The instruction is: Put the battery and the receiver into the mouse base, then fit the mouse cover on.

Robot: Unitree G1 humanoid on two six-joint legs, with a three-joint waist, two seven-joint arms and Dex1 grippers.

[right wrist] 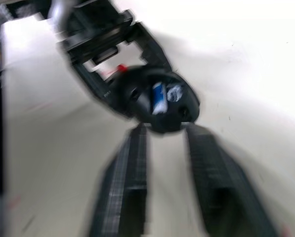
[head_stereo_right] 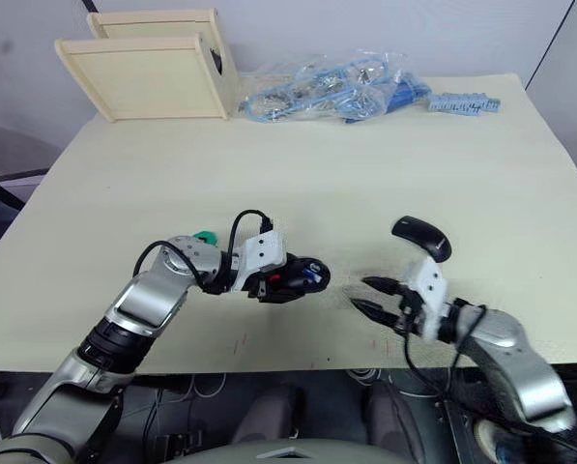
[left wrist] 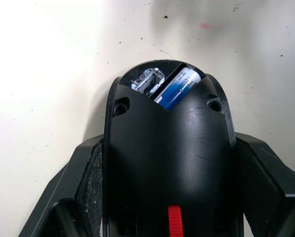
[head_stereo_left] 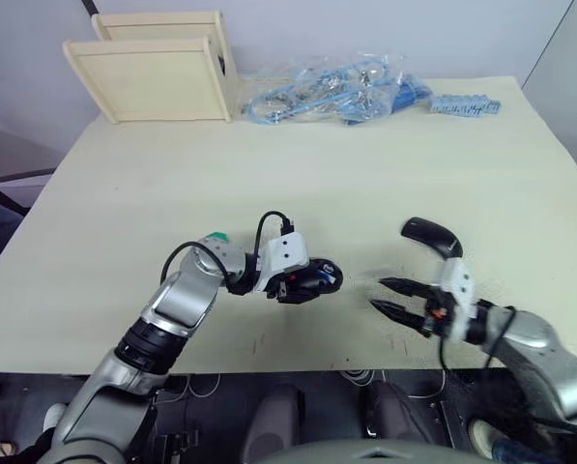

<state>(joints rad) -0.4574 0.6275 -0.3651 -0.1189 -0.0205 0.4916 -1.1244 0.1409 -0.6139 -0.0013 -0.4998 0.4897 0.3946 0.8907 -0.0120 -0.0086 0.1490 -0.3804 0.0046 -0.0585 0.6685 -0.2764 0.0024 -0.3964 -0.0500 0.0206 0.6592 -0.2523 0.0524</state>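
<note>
My left gripper (head_stereo_left: pixel 302 282) is shut on the mouse base (head_stereo_left: pixel 325 275), a black oval body with a red part, holding it by its sides just above the table. The blue and silver battery (left wrist: pixel 179 89) lies in the open compartment at the base's far end. The receiver sits beside the battery. The mouse cover (head_stereo_left: pixel 430 235), a smooth curved black shell, rests on the table to the right. Just in front of the cover, my right gripper (head_stereo_left: pixel 392 296) is open and empty, its fingers pointing left at the base a short gap away.
A green disc (head_stereo_left: pixel 214 237) lies behind my left wrist. At the back of the table (head_stereo_left: pixel 124 222) stand a wooden box (head_stereo_left: pixel 158 68), a clear bag of blue parts (head_stereo_left: pixel 327 92) and a blue strip (head_stereo_left: pixel 465 104). The table's front edge runs close under both arms.
</note>
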